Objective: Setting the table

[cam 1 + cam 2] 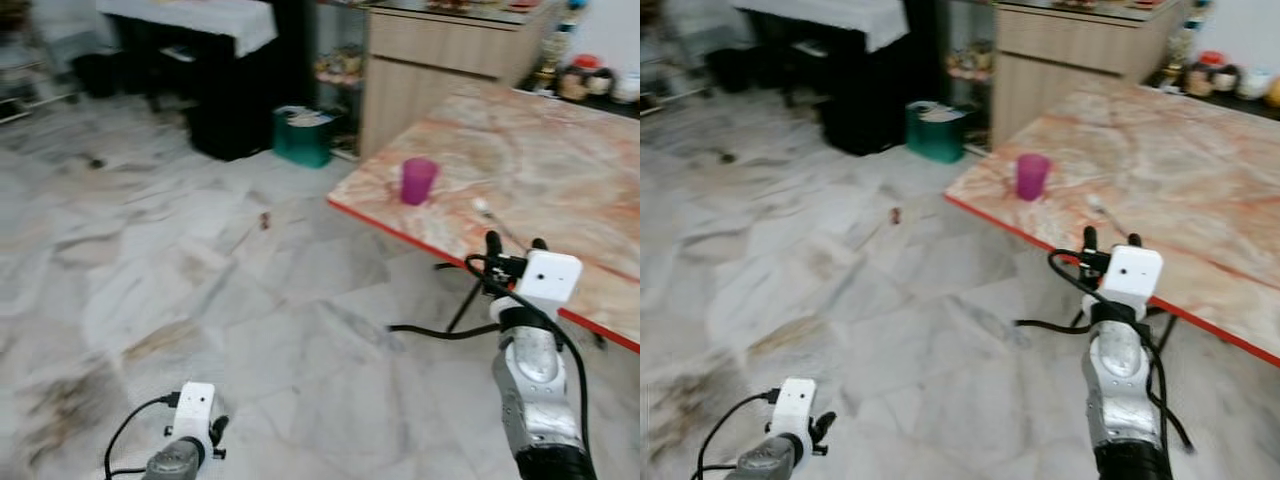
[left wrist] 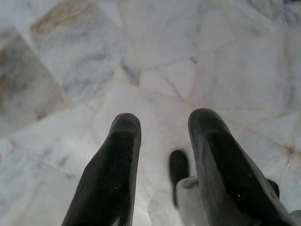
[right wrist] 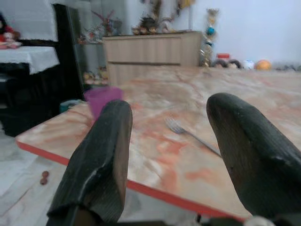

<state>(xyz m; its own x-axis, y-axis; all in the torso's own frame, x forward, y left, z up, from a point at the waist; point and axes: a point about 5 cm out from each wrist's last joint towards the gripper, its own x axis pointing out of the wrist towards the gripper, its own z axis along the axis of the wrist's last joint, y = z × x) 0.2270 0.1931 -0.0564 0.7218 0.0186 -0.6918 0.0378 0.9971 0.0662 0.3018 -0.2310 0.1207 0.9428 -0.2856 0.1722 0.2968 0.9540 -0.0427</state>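
Before us, pink-veined marble tabletop (image 1: pixel 560 170) with red edge above pale marble-tiled floor (image 1: pixel 200 300); our right gripper (image 1: pixel 512 243) and left gripper (image 2: pixel 162 155), fingers parted, empty.

Purple cup (image 1: pixel 418 181) beside apparent fork (image 1: pixel 497 222)

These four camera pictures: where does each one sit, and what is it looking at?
Left eye, head: looks down at table, purple cup, both arms.
Right eye, head: same scene, shifted.
Left wrist: along open left gripper at marble floor.
Right wrist: along open right gripper at fork.
Shared: cup, fork, table.
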